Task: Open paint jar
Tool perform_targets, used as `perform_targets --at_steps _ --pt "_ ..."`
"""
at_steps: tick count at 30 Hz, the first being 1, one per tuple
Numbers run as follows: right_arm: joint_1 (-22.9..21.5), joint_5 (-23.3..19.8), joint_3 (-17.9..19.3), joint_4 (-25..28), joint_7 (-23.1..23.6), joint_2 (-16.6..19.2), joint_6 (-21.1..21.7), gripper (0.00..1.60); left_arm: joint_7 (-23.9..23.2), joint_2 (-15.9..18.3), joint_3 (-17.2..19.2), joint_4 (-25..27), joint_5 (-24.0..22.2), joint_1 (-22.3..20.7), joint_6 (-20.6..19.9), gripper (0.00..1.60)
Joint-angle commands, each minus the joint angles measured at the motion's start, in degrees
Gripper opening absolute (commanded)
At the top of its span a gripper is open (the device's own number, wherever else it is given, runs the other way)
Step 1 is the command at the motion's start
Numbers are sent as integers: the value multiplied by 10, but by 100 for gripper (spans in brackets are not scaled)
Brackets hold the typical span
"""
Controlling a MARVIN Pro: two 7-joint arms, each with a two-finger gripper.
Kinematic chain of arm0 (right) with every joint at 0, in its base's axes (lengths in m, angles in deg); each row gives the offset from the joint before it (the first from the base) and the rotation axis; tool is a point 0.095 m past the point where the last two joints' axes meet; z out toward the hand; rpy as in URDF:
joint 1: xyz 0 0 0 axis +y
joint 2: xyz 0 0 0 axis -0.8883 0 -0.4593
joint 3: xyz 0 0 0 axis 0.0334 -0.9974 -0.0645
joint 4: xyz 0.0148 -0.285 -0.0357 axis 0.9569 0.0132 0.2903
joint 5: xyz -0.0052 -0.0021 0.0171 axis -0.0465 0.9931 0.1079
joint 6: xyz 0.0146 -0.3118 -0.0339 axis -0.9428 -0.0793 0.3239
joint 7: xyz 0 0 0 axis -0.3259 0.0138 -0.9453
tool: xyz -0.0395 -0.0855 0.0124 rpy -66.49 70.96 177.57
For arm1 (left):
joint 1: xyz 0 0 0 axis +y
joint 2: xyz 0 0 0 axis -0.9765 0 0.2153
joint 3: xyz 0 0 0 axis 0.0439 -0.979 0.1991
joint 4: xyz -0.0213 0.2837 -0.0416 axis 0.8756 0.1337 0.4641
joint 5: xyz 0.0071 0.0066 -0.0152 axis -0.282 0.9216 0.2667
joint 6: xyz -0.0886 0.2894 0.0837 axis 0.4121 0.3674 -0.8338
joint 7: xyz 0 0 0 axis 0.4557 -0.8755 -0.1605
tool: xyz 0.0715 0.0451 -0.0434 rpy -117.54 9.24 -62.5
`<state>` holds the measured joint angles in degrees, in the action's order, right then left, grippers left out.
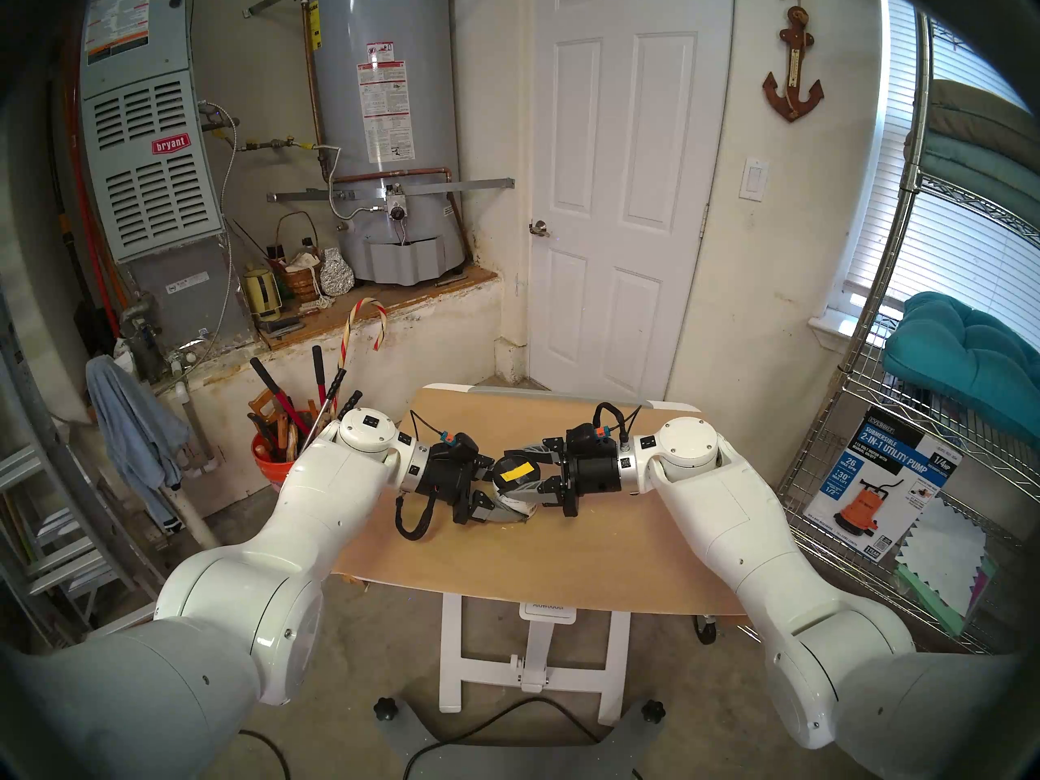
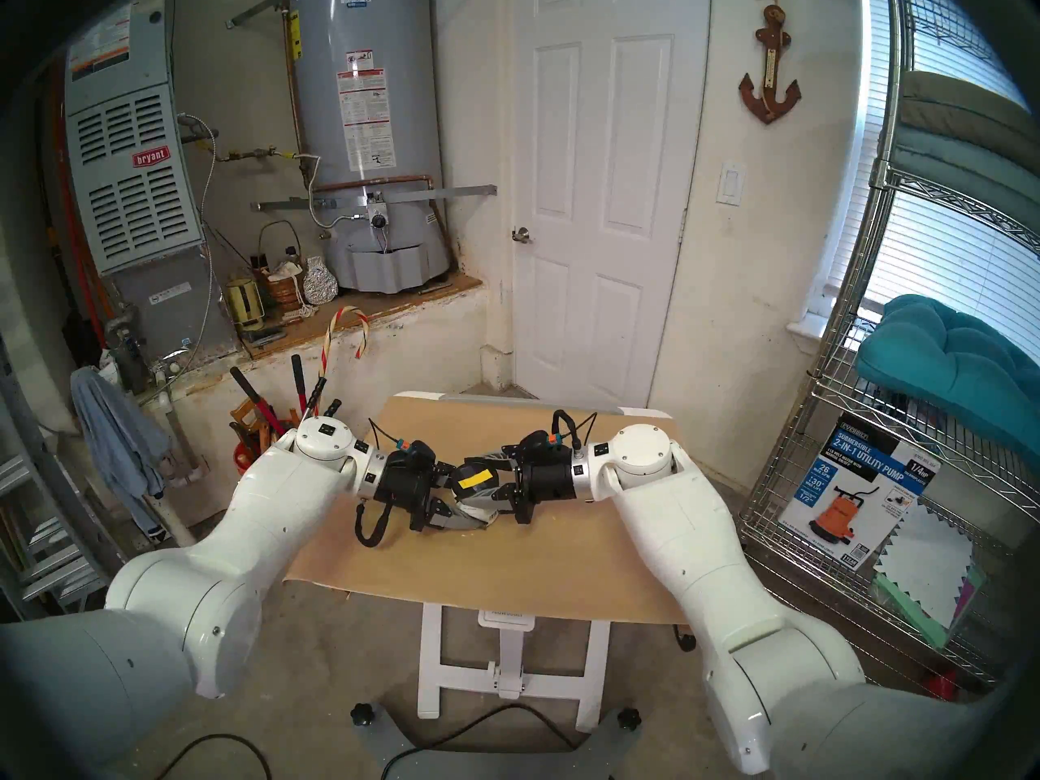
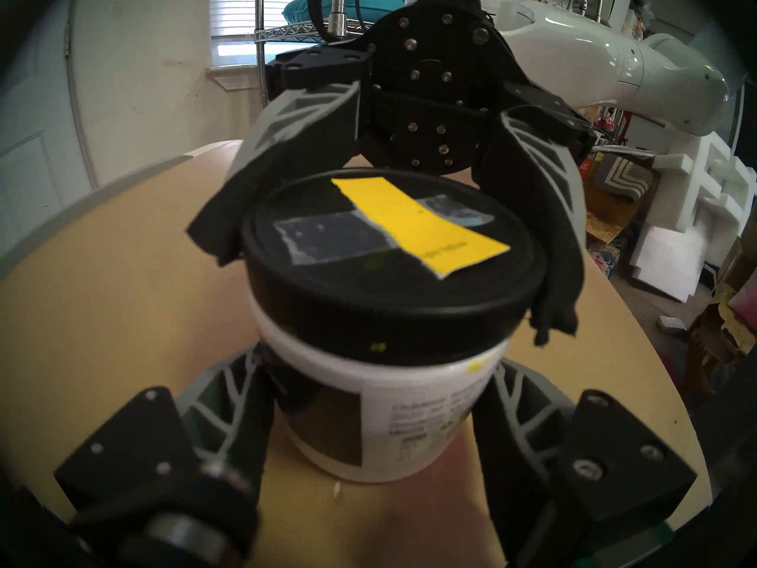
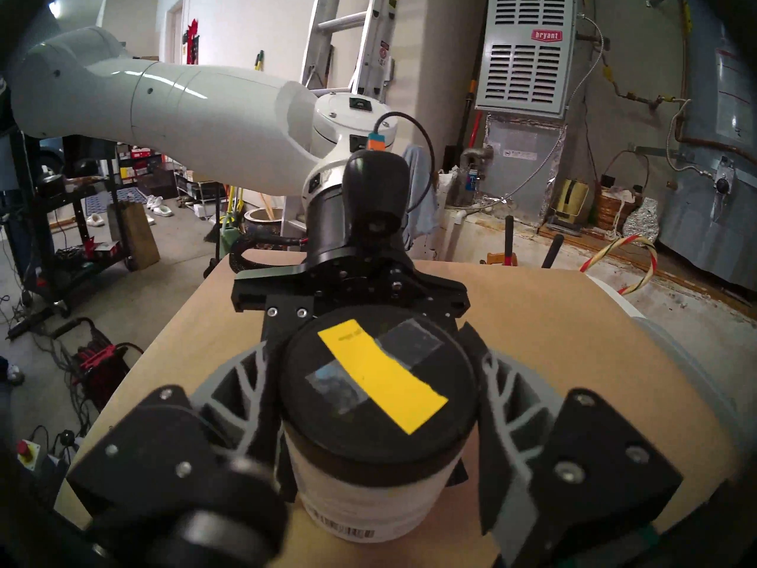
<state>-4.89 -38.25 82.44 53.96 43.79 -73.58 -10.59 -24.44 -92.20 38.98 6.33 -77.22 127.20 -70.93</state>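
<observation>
orange tool bucket (image 1: 273, 469) stands left of our worktop (image 1: 563, 559); left pincer (image 3: 375, 395) grips the white paint jar (image 3: 368, 411), right pincer (image 4: 379, 399) its black lid (image 4: 381, 395).

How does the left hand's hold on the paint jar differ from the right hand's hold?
The left hand is shut on the white body of the paint jar, below the lid, while the right hand is shut on the black lid at the top. In the head view the left hand comes from the left and sits lower; the right hand comes from the right and sits higher. Both have two fingers on opposite sides, and the lid is still on.
</observation>
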Motion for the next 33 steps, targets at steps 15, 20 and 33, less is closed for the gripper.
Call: perform_targets --at_steps 15,20,33 --pt "-12 2 -23 -3 37 -9 -34 160 5 -1 -4 5 1 0 -2 0" --pt "0 -2 -19 10 36 -5 -27 160 4 1 -3 19 0 8 -7 0" --pt "21 -27 11 28 21 -7 -6 160 4 3 -1 45 1 24 -17 0"
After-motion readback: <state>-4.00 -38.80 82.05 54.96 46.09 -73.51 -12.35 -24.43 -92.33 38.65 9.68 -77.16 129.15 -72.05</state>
